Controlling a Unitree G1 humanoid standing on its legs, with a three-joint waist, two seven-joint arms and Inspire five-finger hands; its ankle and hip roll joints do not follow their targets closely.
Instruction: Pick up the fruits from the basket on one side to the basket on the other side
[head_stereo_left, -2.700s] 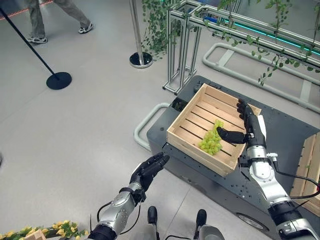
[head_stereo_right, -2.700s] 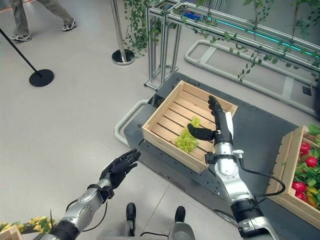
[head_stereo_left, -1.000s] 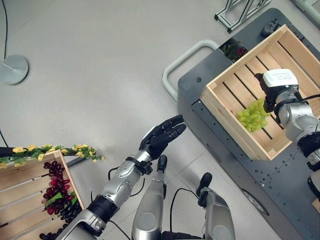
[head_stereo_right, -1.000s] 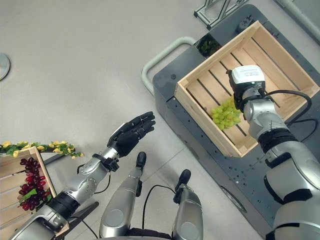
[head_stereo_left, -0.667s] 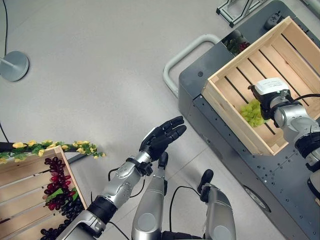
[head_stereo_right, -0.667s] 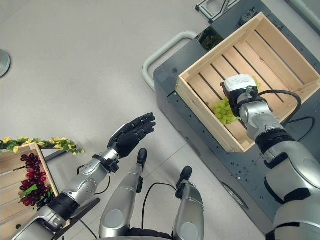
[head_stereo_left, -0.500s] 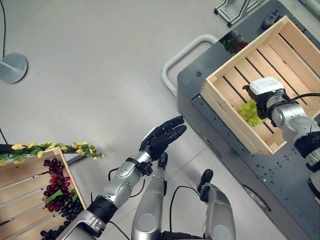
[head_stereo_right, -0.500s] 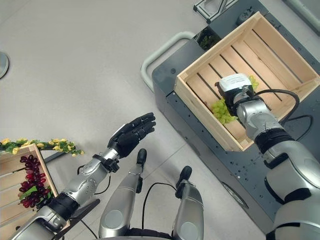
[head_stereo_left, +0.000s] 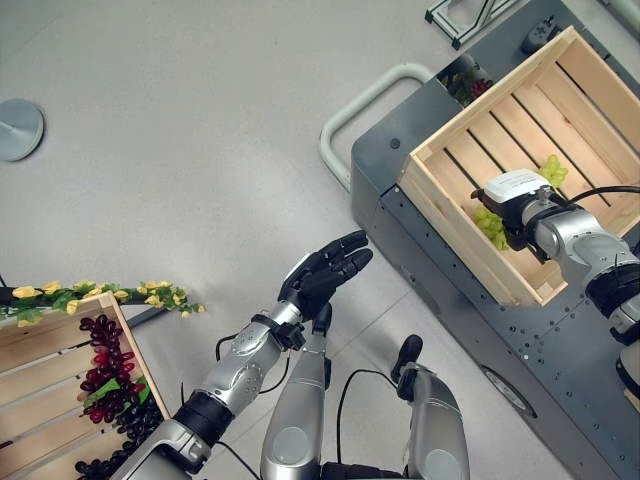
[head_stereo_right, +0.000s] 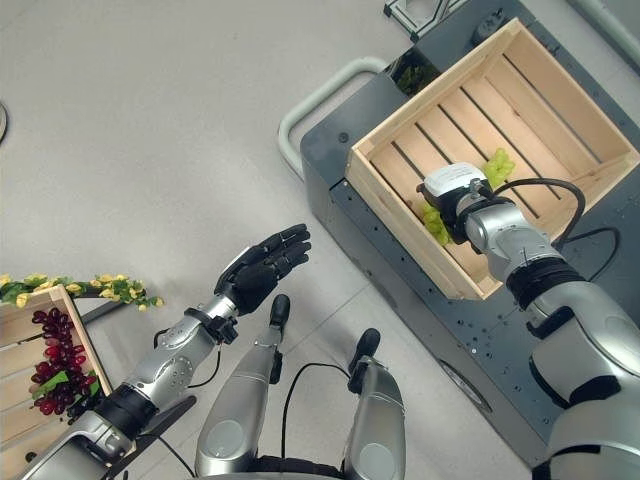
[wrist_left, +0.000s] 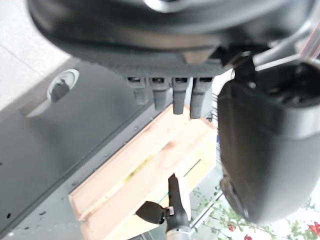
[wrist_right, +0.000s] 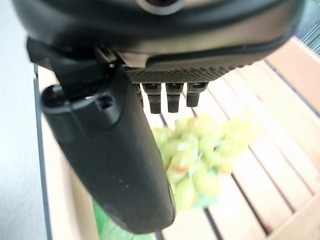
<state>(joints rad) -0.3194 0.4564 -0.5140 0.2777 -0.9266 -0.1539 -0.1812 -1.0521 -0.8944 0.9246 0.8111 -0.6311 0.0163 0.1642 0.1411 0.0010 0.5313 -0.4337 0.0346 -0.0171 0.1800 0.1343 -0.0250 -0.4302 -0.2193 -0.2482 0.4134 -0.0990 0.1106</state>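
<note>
Beneath the right hand (wrist_right: 115, 165), fingers loose: green grapes (wrist_right: 200, 155) delivered in crate (head_stereo_right: 560, 110); purple grapes (head_stereo_left: 105, 360) left.

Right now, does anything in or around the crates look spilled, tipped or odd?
Nothing stands out. The green grapes lie inside the wooden crate under the right hand; the dark grapes sit inside the other crate. The left hand hovers open.

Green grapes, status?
Right hand open over green grapes, not gripping. Grapes lie in the crate on the cart. Left hand open, idle. Nothing in the way.
</note>
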